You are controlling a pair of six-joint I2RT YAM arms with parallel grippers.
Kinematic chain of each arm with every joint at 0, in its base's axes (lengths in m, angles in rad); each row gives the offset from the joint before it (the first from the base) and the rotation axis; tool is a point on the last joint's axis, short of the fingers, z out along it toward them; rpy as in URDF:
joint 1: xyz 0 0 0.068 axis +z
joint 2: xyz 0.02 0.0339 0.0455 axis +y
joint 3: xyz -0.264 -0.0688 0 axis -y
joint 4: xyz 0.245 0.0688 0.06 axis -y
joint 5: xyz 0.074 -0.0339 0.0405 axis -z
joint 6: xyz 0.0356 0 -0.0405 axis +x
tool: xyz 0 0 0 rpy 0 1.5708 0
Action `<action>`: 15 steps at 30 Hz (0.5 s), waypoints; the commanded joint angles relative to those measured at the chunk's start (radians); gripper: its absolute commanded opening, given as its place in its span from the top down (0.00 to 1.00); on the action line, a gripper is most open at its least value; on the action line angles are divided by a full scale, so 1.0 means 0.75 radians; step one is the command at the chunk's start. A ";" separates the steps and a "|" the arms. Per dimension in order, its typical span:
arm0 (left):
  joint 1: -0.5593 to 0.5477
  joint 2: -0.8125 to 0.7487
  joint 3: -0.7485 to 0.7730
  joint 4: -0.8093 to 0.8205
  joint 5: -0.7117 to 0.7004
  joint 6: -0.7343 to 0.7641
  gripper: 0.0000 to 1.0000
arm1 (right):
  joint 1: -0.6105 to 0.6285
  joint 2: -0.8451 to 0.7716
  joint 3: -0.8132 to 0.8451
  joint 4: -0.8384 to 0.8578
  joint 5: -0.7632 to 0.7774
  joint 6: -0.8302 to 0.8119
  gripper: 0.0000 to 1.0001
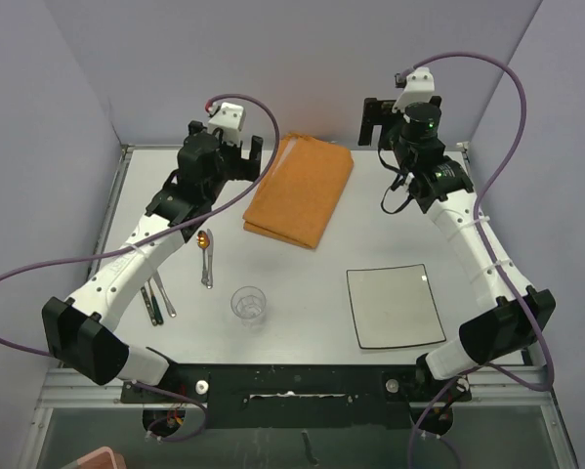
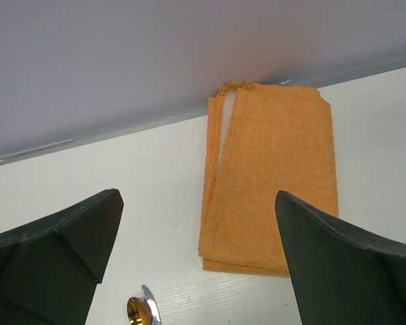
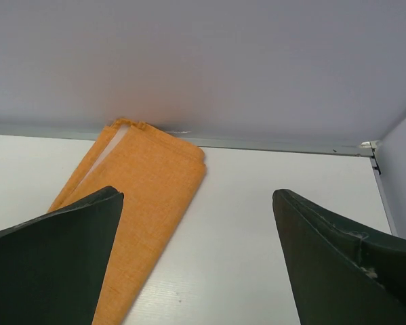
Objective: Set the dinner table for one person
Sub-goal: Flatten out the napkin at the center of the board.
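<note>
The table [image 1: 302, 269] lay under everything. Nearest the bases, the plate [image 1: 395, 306] sat near-right of the mat [image 1: 300, 189] and the glass [image 1: 249, 304] near-left of it, with the spoon [image 1: 206, 259] left of the mat's near end. The mat lay folded at the table's far edge, its long axis running near to far and leaning right. The left gripper [image 2: 197, 196] gaped empty just left of it. The right gripper [image 3: 197, 193], also open and empty, hung farther off to its right, so the left looked better placed

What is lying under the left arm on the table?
Three utensils stick out from under the left arm; their upper ends are covered, so their types cannot be told.
</note>
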 commanded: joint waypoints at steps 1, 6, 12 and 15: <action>-0.004 -0.006 -0.043 0.106 -0.064 -0.118 0.02 | 0.009 -0.056 0.008 0.094 0.094 -0.025 0.02; -0.002 0.026 -0.254 0.119 -0.057 -0.448 0.02 | 0.012 -0.105 -0.021 0.153 0.073 -0.124 0.02; 0.056 0.084 -0.395 0.041 -0.068 -0.826 0.04 | -0.006 -0.182 -0.119 0.224 0.166 -0.193 0.02; 0.087 0.103 -0.416 0.073 0.032 -0.894 0.04 | -0.013 -0.193 -0.138 0.232 0.167 -0.206 0.02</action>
